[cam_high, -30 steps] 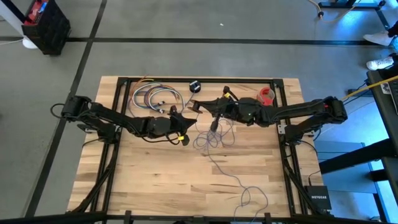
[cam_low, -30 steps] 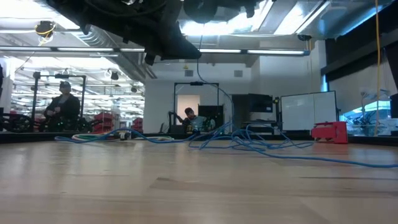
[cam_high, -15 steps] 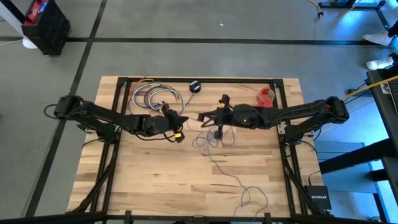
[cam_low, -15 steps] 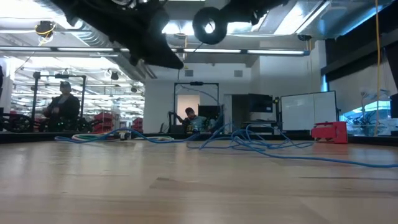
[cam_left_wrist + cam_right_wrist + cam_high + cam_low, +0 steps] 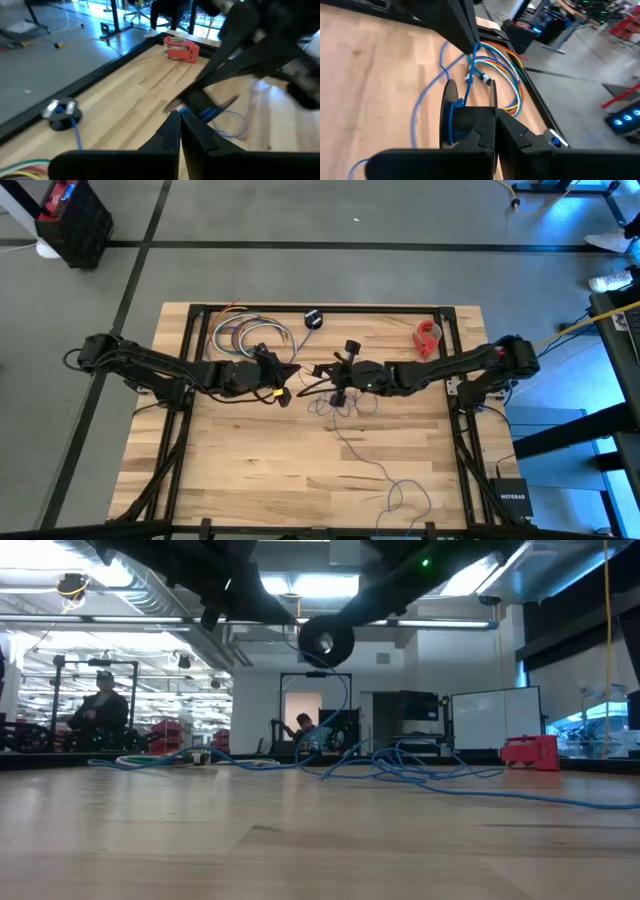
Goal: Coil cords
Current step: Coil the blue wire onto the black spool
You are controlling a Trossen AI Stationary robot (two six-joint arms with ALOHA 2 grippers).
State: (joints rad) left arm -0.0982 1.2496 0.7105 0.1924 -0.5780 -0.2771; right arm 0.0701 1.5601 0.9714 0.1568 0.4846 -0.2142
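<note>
Here, from above, both arms meet over the far half of the wooden table (image 5: 250,470). The left gripper (image 5: 292,378) sits left of centre, its fingers pinched together on the thin cord (image 5: 350,442), which trails from the centre of the table toward the near right corner in loose loops. The right gripper (image 5: 335,375) faces it just to the right, fingers closed, with a small black spool (image 5: 351,346) beside it. A second ago the right gripper sat slightly farther from the near edge; it has since drawn toward the left gripper. A bundle of multicoloured cables (image 5: 245,335) lies at the far left, a red object (image 5: 428,335) at the far right, and a second small black puck (image 5: 313,319) at the far edge between them.

At table level, the spool (image 5: 326,641) hangs above the boards beneath the dark arms, lower than half a second earlier. The cord (image 5: 400,772) sprawls across the table beyond. Two people sit in the room behind.

From the left wrist, the left gripper (image 5: 180,122) shows its fingers tight together, the cord (image 5: 215,112) just ahead of them.

From the right wrist, the right gripper (image 5: 494,131) is clamped at the spool (image 5: 451,112), the cord (image 5: 427,102) wound on it and running off across the table.
</note>
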